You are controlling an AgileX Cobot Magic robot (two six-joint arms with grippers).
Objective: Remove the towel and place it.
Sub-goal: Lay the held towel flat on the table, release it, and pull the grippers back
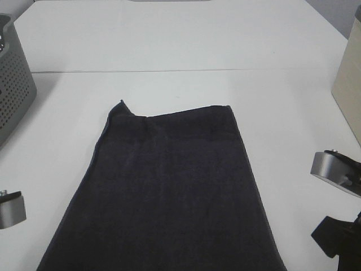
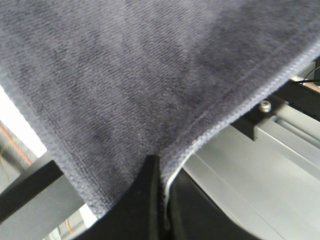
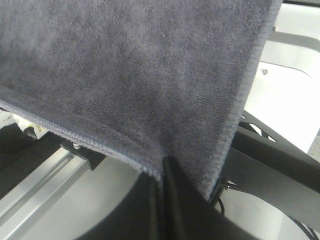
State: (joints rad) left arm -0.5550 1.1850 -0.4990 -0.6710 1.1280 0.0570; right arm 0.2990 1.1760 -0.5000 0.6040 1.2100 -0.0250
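Now the left pincer point(image 2: 152, 164) and the right pincer point(image 3: 167, 164) each pinch a near corner of the towel point(image 1: 169, 186). It lies long on the tabletop point(image 1: 169, 34), running away from both toward the far edge.

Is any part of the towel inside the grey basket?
No, the towel lies spread on the white table, apart from the grey basket at the left edge.

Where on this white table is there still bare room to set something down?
Widest: the far table beyond the towel, from the grey basket across to the beige box. Narrower bare strips run either side of the towel. Crowded: the near middle, all towel, with the left arm and right arm beside it.
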